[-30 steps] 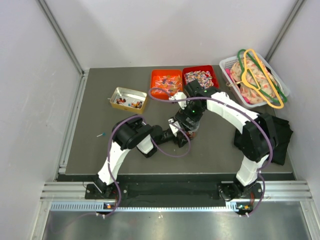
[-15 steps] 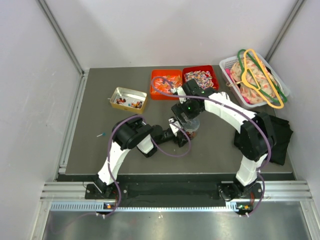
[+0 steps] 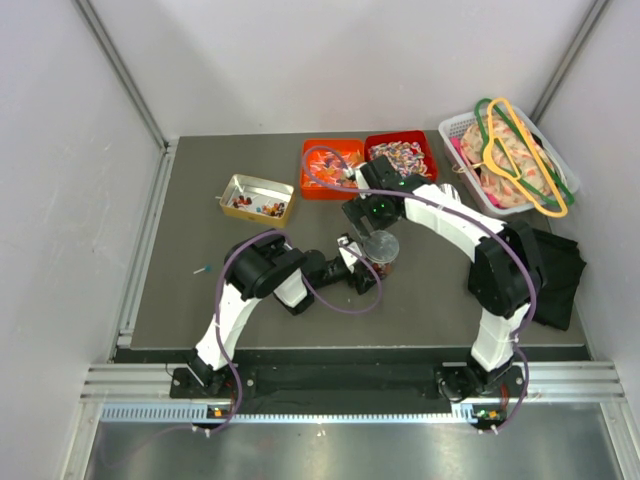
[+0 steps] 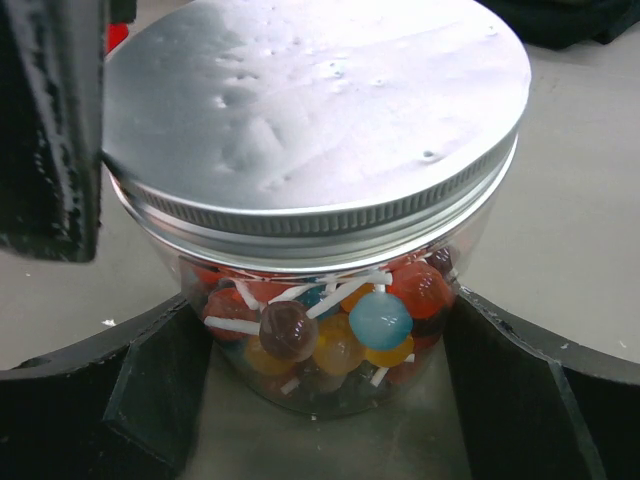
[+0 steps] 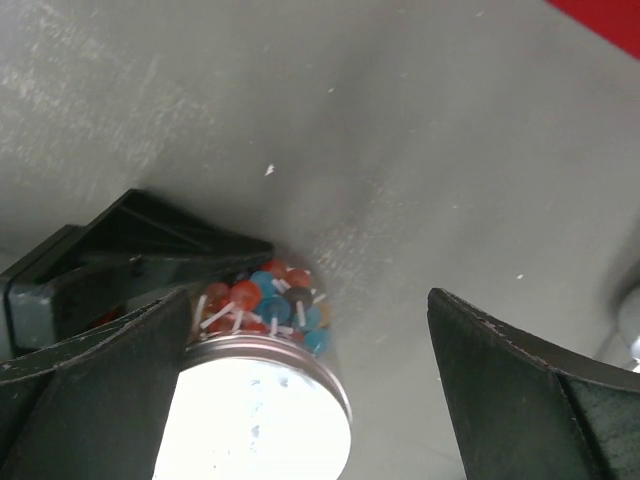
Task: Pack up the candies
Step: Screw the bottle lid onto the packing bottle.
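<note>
A clear jar (image 3: 382, 247) with a silver screw lid (image 4: 320, 110) stands mid-table, full of round coloured lollipops (image 4: 345, 320). My left gripper (image 4: 320, 300) is shut on the jar, one finger against each side near its base; the top view shows this left gripper (image 3: 360, 262) just left of the jar. My right gripper (image 3: 370, 212) hangs open just behind the jar, holding nothing. In the right wrist view the right gripper (image 5: 310, 380) has the jar's lid (image 5: 255, 420) by its left finger. The candies (image 3: 400, 155) fill a red tray at the back.
An orange tray (image 3: 333, 165) of sweets sits beside the red one. A gold tin (image 3: 257, 197) with small items lies back left. A white basket (image 3: 450, 133) holds hangers at the back right, with black cloth (image 3: 560, 270) in front of it.
My right gripper has drawn back from over the jar toward the trays, uncovering the silver lid. The left arm and the jar have stayed put.
</note>
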`<state>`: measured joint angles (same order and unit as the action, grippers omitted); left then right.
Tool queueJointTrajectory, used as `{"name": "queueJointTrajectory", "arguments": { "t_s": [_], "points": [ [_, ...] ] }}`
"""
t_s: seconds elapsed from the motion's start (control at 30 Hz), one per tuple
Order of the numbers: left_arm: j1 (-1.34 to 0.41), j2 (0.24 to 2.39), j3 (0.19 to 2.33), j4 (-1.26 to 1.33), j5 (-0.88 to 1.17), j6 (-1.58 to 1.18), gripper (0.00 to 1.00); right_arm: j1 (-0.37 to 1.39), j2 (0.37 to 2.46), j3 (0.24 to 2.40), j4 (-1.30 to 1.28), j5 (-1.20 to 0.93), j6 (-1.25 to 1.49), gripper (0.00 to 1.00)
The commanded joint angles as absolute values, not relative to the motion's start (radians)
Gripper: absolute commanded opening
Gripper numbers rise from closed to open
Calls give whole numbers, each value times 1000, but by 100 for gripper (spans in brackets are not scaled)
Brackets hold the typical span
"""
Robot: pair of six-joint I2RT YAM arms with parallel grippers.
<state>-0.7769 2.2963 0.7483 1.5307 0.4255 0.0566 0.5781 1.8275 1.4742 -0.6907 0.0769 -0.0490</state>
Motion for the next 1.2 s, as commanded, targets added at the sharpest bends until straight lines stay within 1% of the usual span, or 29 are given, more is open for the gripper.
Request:
{"name": "queueJointTrajectory", "arguments": {
  "t_s": [0.0, 0.17, 0.33, 0.5, 0.57, 0.67, 0.7, 0.73, 0.77, 0.8, 0.9, 1.0, 1.17],
  "points": [
    [-787, 2339, 726, 1537, 436, 57, 68, 548, 1781, 1511, -669, 147, -72, 99],
    [-787, 2339, 726, 1537, 437, 57, 68, 497, 1740, 1470, -676, 127, -106, 99],
    [-787, 2339, 726, 1539, 437, 57, 68, 494, 1691, 1401, -673, 106, -158, 99],
    [-787, 2339, 726, 1539, 436, 57, 68, 462, 1634, 1338, -632, 146, -173, 99],
    [-787, 2339, 726, 1539, 436, 57, 68, 439, 1626, 1359, -652, 95, -196, 99],
    [-787, 2339, 726, 1537, 436, 57, 68, 425, 1600, 1368, -696, 5, -331, 99],
    [-787, 2339, 727, 1539, 437, 57, 68, 423, 1580, 1368, -718, -42, -413, 99],
    [-788, 2339, 726, 1537, 437, 57, 68, 423, 1571, 1368, -738, -119, -454, 99],
    [-787, 2339, 726, 1537, 437, 57, 67, 423, 1566, 1376, -753, -150, -480, 99],
    [-787, 2339, 726, 1537, 437, 57, 67, 425, 1563, 1384, -808, -193, -515, 99],
    [-787, 2339, 726, 1537, 437, 57, 67, 428, 1568, 1417, -874, -253, -622, 99],
    [-787, 2339, 726, 1537, 437, 58, 67, 434, 1574, 1448, -929, -358, -694, 99],
    [-787, 2339, 726, 1537, 437, 58, 67, 505, 1597, 1445, -957, -354, -741, 99]
  ]
}}
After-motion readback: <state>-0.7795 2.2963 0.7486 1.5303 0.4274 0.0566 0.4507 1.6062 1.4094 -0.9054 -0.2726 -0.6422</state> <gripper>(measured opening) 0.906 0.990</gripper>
